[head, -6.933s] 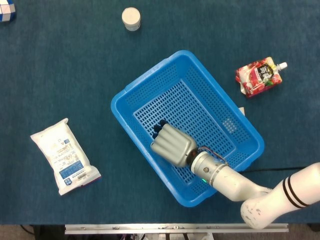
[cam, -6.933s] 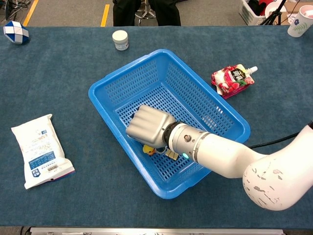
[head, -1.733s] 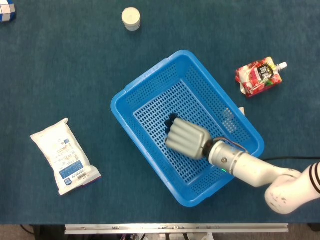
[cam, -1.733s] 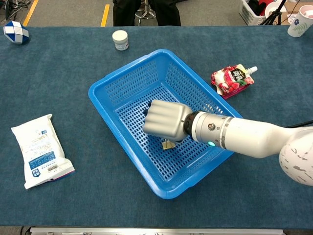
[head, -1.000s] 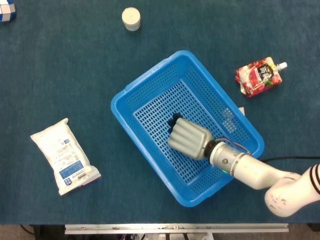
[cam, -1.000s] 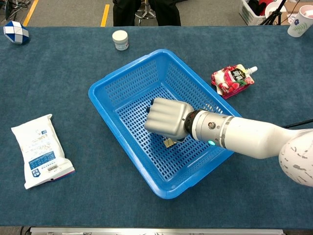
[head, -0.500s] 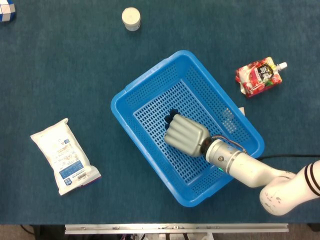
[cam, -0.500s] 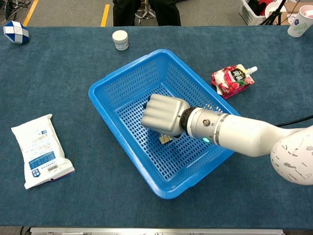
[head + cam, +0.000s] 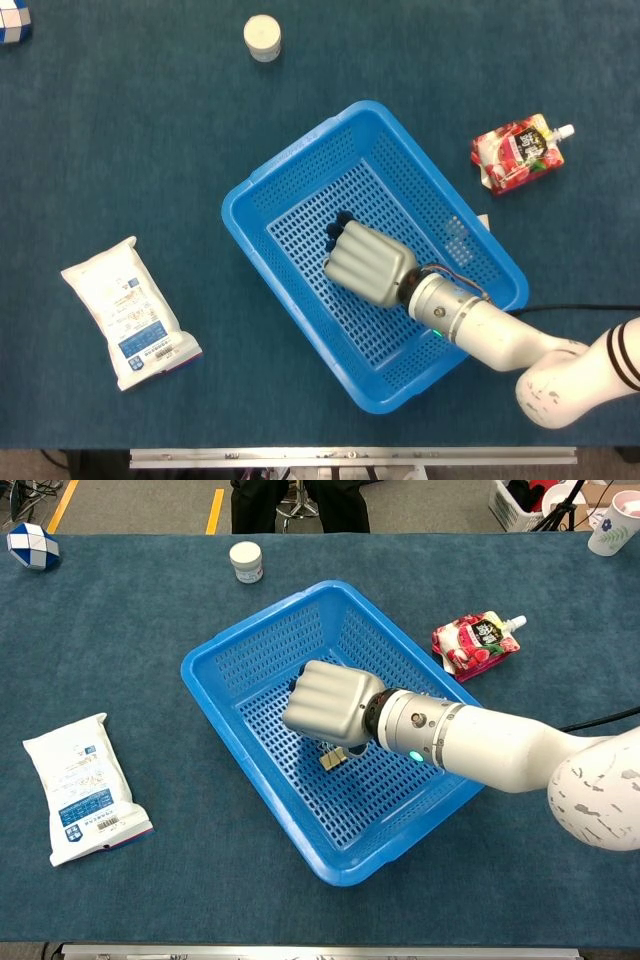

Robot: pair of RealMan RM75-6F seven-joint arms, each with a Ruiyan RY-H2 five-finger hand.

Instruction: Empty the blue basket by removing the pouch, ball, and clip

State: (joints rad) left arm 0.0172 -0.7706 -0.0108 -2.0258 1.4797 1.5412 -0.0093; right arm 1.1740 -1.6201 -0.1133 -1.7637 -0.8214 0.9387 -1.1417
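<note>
My right hand point(image 9: 366, 265) point(image 9: 328, 716) hangs over the middle of the blue basket point(image 9: 290, 152) point(image 9: 258, 620), fingers curled into a fist. A small tan clip point(image 9: 331, 758) sticks out below the fist in the chest view, pinched by the fingers; the head view hides it. The red fruit pouch point(image 9: 517, 152) point(image 9: 475, 644) lies on the table to the right of the basket. A blue-and-white ball point(image 9: 12, 18) point(image 9: 32, 546) sits at the far left corner. The basket floor around the hand shows nothing else. My left hand is out of both views.
A white packet point(image 9: 128, 312) point(image 9: 85, 785) lies on the table left of the basket. A small white jar point(image 9: 262, 37) point(image 9: 245, 561) stands behind the basket. A cup point(image 9: 612, 525) is at the far right corner.
My right hand has drifted toward the far side of the basket, and the clip under it has travelled along with it.
</note>
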